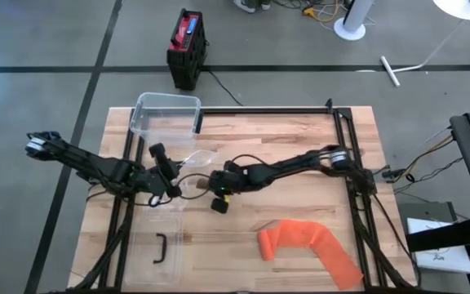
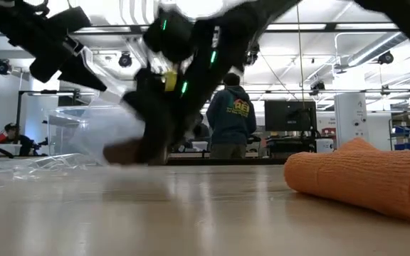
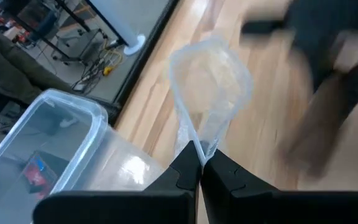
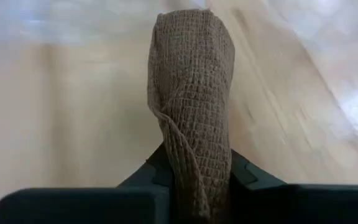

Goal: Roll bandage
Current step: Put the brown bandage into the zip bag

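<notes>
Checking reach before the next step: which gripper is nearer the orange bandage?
Right. The right gripper, shut on a tan bandage, sits mid-table, up and left of the orange bandage. The left gripper, pinching a clear bag, is farther left.

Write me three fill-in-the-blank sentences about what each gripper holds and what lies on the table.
1. The right gripper is shut on a ____ bandage.
2. The left gripper pinches a clear plastic ____.
3. The loose bandage near the table's right front corner is ____ in colour.

Missing words: brown; bag; orange
</notes>
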{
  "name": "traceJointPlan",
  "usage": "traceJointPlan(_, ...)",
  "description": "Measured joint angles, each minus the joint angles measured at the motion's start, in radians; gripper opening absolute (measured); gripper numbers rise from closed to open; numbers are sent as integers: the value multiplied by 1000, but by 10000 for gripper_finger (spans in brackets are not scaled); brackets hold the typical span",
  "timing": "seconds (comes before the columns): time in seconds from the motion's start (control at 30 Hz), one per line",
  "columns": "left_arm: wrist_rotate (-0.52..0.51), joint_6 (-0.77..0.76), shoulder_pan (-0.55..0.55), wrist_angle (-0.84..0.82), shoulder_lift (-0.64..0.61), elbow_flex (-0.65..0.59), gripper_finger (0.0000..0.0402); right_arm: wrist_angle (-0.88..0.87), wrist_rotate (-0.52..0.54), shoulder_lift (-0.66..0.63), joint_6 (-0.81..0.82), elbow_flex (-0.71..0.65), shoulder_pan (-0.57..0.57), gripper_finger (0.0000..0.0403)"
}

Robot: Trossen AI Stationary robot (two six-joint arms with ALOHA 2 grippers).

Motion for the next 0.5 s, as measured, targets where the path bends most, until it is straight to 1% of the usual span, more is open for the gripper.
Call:
traceJointPlan(0.1, 0, -2, 0, -15, 17, -1, 0, -138, -16, -120, -5, 8, 33, 53)
traceJointPlan(0.17, 26, -12, 0, -16, 24, -1, 0, -221, -9, -194, -20, 22, 55, 53)
traceJointPlan(0.23, 66, -22, 0, -4, 37, -1, 0, -260, 38, -262, -49, 30, 76, 53)
traceJointPlan(0.3, 110, -31, 0, 19, 50, -1, 0, -259, 110, -322, -92, 33, 89, 53)
traceJointPlan(0.4, 160, -52, 1, 92, 73, 7, 0, -259, 188, -370, -156, 35, 81, 53)
traceJointPlan(0.5, 177, -89, 1, 131, 100, 34, 0, -275, 207, -369, -185, 34, 64, 53)
